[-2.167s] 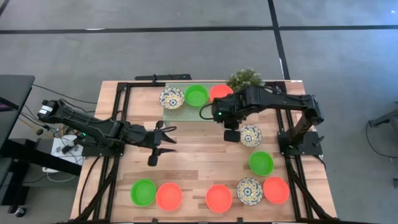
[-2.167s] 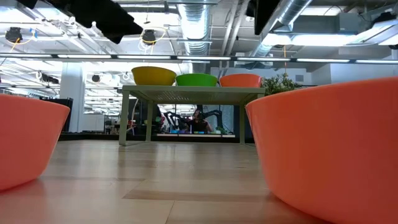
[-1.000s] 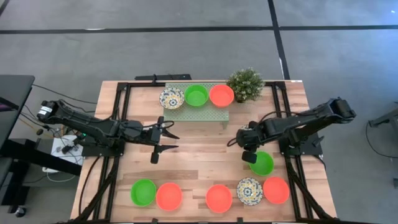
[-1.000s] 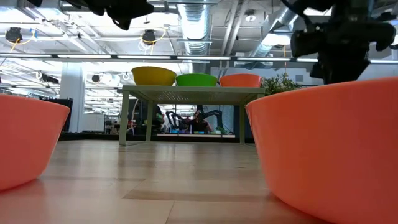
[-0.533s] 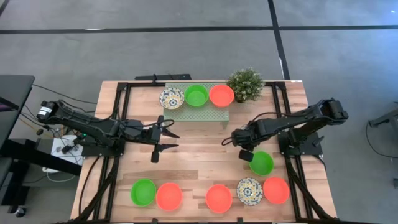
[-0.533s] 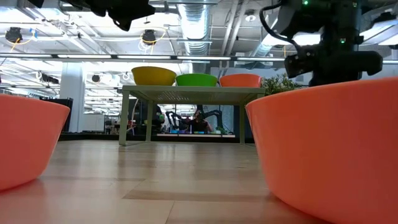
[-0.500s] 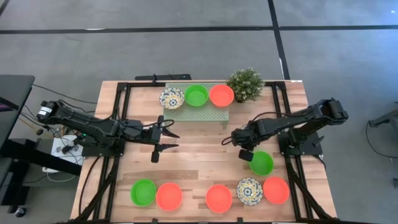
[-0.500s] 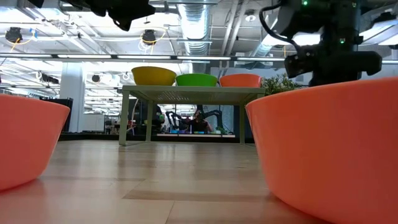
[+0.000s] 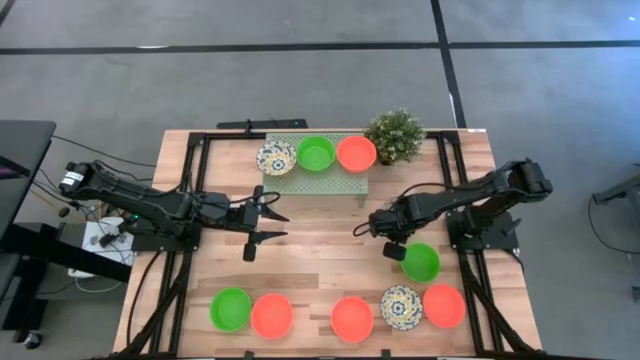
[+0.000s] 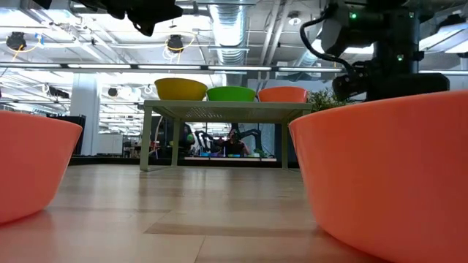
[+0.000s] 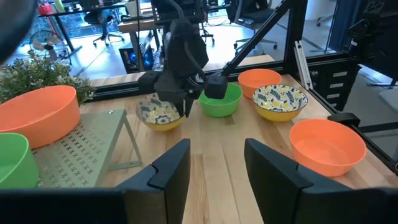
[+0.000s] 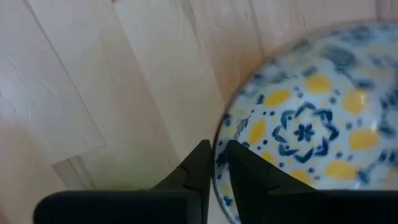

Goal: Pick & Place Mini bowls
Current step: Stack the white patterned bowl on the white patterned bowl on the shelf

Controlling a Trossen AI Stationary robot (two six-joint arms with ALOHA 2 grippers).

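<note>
The right gripper (image 12: pixel 217 149) pinches the rim of a patterned bowl (image 12: pixel 305 130) out on the open middle of the desk (image 9: pixel 320 260), towards its right edge. From overhead the arm covers that bowl completely; only the wrist cameras show it. Whether it rests on the wood or hangs just clear, I can't tell. A green bowl (image 9: pixel 420 262) sits just beside it. The left gripper (image 11: pixel 217 149) hovers left of centre, fingers spread, nothing in them.

Along the near edge runs a row of five bowls (image 9: pixel 351 318). At the far edge a low rack (image 9: pixel 310 180) carries three more (image 9: pixel 316 153), with a potted plant (image 9: pixel 397 135) beside it. At desk height, two red-orange bowls (image 10: pixel 380 175) loom at the lens and block most of the surface.
</note>
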